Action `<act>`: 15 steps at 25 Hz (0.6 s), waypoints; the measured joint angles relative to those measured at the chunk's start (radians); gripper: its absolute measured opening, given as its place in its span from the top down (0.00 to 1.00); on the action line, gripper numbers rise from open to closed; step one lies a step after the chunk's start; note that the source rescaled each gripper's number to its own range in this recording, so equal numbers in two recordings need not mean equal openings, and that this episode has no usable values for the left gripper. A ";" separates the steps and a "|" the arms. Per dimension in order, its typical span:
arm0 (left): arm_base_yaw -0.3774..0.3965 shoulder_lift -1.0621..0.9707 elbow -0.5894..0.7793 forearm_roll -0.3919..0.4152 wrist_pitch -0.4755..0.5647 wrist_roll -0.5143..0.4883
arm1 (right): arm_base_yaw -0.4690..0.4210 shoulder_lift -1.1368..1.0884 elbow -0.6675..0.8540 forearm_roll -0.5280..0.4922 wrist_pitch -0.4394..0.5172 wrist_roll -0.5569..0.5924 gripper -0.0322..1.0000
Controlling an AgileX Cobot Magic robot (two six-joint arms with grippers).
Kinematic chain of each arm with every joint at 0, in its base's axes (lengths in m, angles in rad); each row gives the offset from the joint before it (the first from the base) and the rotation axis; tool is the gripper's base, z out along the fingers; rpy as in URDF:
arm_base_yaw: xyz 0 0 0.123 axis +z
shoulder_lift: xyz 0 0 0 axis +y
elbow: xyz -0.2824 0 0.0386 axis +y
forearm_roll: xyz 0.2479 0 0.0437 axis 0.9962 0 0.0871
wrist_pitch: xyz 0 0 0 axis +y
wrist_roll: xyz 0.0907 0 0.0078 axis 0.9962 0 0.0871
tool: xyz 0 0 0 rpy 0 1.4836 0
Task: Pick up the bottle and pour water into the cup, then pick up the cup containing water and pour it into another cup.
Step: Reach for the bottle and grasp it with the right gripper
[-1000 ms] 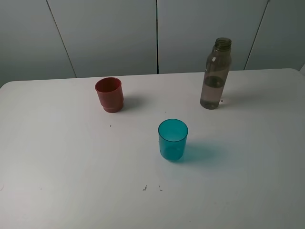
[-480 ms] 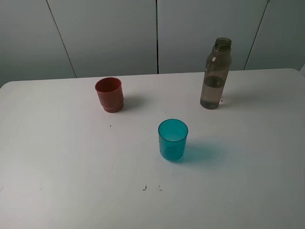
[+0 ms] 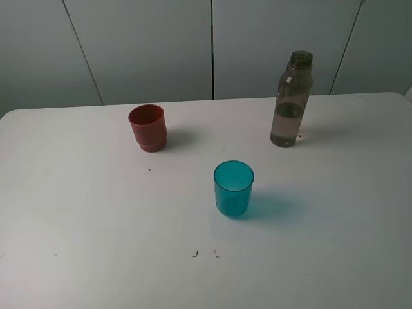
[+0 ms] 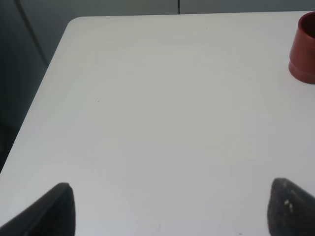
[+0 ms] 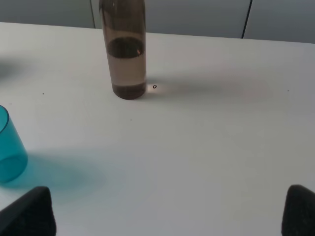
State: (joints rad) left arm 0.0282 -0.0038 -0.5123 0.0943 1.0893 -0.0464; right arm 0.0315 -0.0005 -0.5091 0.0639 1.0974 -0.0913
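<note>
Left gripper was spread wide with nothing between its fingers, above the white desk. Another cup, red-brown, stood upright well ahead of it, off toward the right arm's side. Right gripper was likewise spread; the bottle stood upright, part-filled, well ahead of it, and the cup, teal, stood nearer, toward the left arm's side.

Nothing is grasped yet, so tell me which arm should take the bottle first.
Right. The bottle stands upright on the right side of the table, in plain sight ahead of the open right tool. The left tool, also open, sees only the red-brown cup.
</note>
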 joint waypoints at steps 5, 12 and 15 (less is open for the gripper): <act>0.000 0.000 0.000 0.000 0.000 0.000 | 0.000 0.000 0.000 0.000 0.000 0.000 0.00; 0.000 0.000 0.000 0.000 0.000 0.000 | 0.000 0.078 -0.064 0.000 -0.038 0.000 0.00; 0.000 0.000 0.000 0.000 0.000 0.000 | 0.000 0.182 -0.102 0.002 -0.092 0.000 0.00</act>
State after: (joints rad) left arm 0.0282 -0.0038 -0.5123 0.0943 1.0893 -0.0464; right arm 0.0315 0.1811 -0.6109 0.0656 1.0056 -0.0913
